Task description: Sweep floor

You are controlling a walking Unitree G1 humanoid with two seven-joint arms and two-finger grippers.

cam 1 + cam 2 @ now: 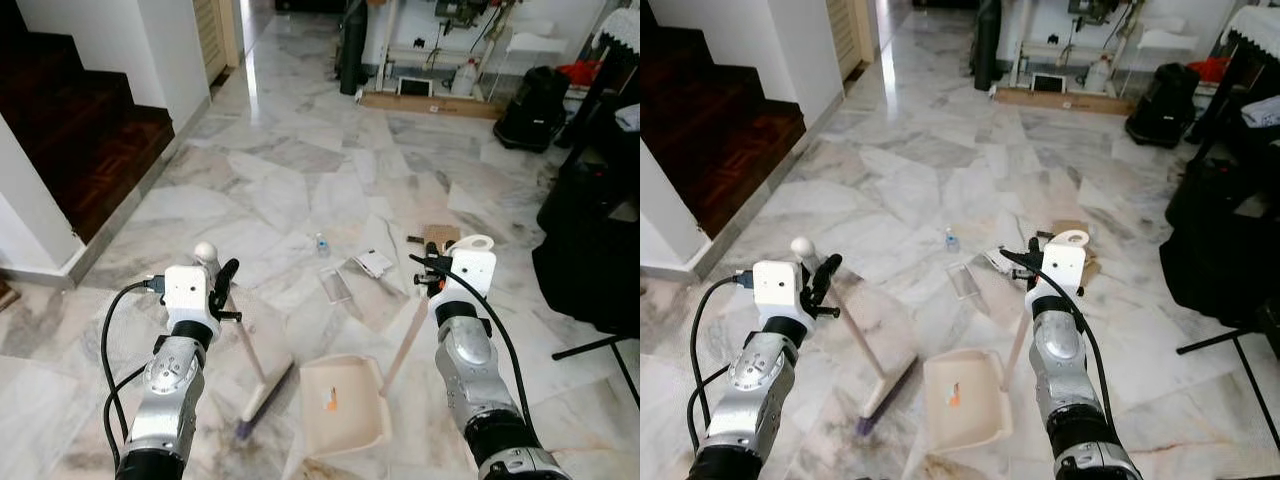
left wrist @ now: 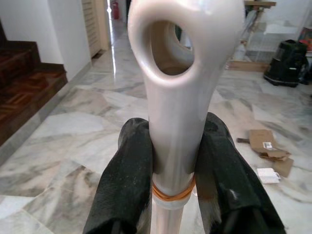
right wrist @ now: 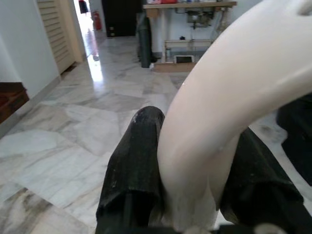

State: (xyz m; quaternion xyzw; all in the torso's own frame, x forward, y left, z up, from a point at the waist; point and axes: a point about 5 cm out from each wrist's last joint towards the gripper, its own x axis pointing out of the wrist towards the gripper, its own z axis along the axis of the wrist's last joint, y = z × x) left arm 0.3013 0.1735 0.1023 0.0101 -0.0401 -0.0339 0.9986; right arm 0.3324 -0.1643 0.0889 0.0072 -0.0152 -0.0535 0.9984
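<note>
Two tools in use: broom (image 1: 262,372) and dustpan (image 1: 343,402), both cream-coloured, both on the marble floor (image 1: 290,170) directly ahead of the robot.
Broom: handle slants up from a purple-bristled head (image 1: 262,398) resting on the floor just left of the dustpan; rounded handle top with a hanging hole seen in the left wrist view (image 2: 181,44); an orange band circles the shaft just below the grip.
Left gripper (image 1: 224,282): both black fingers (image 2: 127,180) clamped against opposite sides of the broom handle near its top.
Dustpan: tray flat on the floor, open mouth facing left toward the broom head; a small orange scrap (image 1: 331,404) lies inside; long handle (image 1: 405,345) rises toward the right arm.
Right gripper (image 1: 432,262): fingers (image 3: 139,161) closed around the curved upper end of the dustpan handle.
Litter ahead: clear plastic piece (image 1: 335,285), white packet (image 1: 374,263), small bottle (image 1: 321,243), flattened cardboard (image 1: 441,236), all beyond the dustpan, apart from each other.
Surroundings: dark wooden stairs (image 1: 85,130) at left; black bag (image 1: 533,108) and a table with clutter at far right; black furniture along the right edge.
</note>
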